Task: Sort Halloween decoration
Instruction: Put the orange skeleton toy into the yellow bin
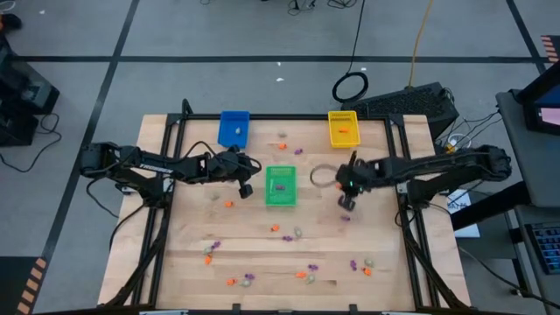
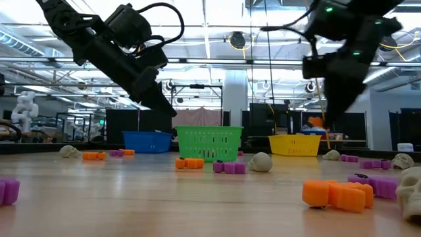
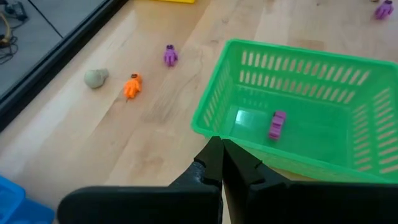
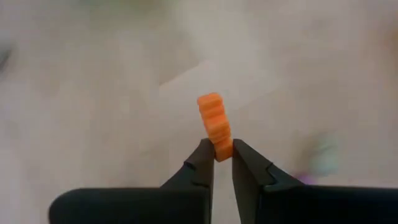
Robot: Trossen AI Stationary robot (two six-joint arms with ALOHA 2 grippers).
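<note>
Small orange, purple and pale trinkets lie scattered on the wooden table [image 1: 262, 245], most of them toward its near edge [image 1: 302, 273]. My right gripper [image 4: 222, 155] hangs over the table right of the green tray [image 1: 280, 185] and is shut on an orange ribbed trinket [image 4: 214, 118]. In the high view this gripper [image 1: 346, 203] is at centre right. My left gripper [image 3: 221, 165] is shut with nothing in it, just left of the green tray [image 3: 292, 118]. A purple trinket [image 3: 277, 123] lies on that tray's floor. My right gripper pinches the orange trinket by one end [image 4: 221, 147] between its two fingertips. The fingers slant steeply down from above. The rest of the trinket sticks out beyond the tips, clear of the table.
A blue tray [image 1: 234, 128] and a yellow tray [image 1: 343, 129] stand at the far edge, each with a trinket in it. A cable loop on my right arm shows between the green tray and my right gripper. An orange [image 3: 132, 86], a purple [image 3: 170, 55] and a pale trinket [image 3: 96, 78] lie left of the green tray.
</note>
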